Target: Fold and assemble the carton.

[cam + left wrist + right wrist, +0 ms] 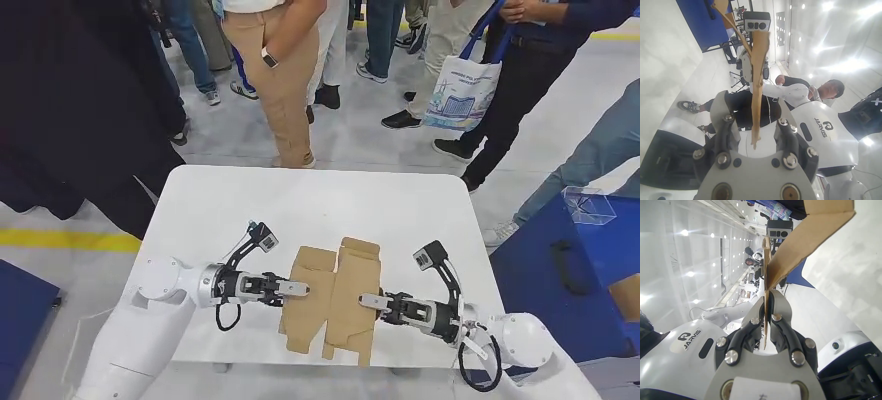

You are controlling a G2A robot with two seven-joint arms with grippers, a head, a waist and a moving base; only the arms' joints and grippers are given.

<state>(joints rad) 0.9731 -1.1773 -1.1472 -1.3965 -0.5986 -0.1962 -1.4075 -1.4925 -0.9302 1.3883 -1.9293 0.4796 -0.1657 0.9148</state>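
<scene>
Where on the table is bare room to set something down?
Bare: far half of the table, from the carton out to the far edge, both far corners included. Crowded: near middle, where the left gripper and right gripper meet the carton.

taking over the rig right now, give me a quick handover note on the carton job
Left end effector: open, with the carton edge in the gap between its fingers, unclamped.
Right end effector: shut on the carton's opposite edge.
Carton: brown, mostly flat, one flap bent out, spanning both arms over the near part of the table.
Done: right-side grip only; no box shape yet.
Left: probably close the left grip, open the carton out, fold the flaps.
</scene>
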